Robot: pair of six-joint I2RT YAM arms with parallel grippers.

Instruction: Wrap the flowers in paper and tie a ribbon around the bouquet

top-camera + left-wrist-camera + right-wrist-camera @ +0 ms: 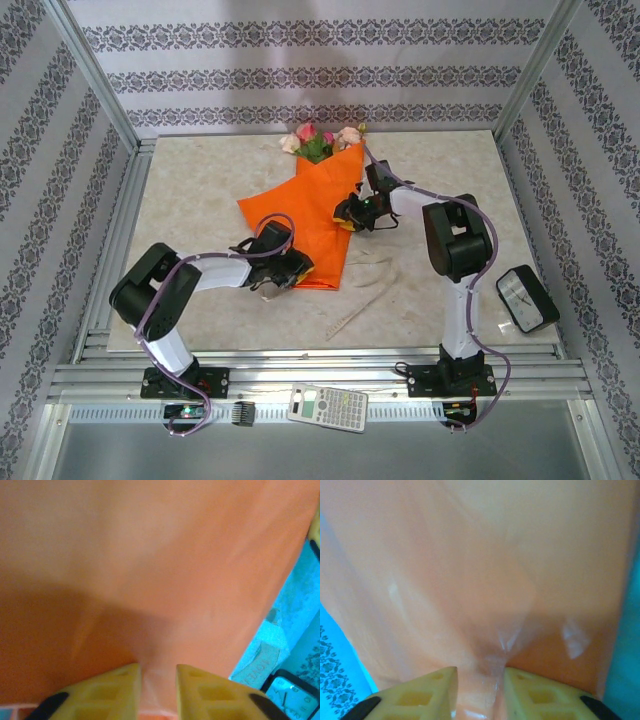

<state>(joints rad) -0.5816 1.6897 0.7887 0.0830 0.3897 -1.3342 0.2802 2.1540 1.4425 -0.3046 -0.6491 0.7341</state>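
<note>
Over the paper [300, 215], left claw [157, 670] and right claw [480, 672] straddle folds, perhaps gripping, we cannot tell; we tuck snugly.

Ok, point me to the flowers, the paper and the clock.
flowers [318, 138], top view, on the rose heads.
paper [300, 215], top view, on its orange middle.
clock [521, 294], top view, on its white face.

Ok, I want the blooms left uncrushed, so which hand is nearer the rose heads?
Right. The right hand sits at the orange paper's right edge, a short way down from the rose heads; the left hand is at its narrow bottom end, farthest from them.
</note>
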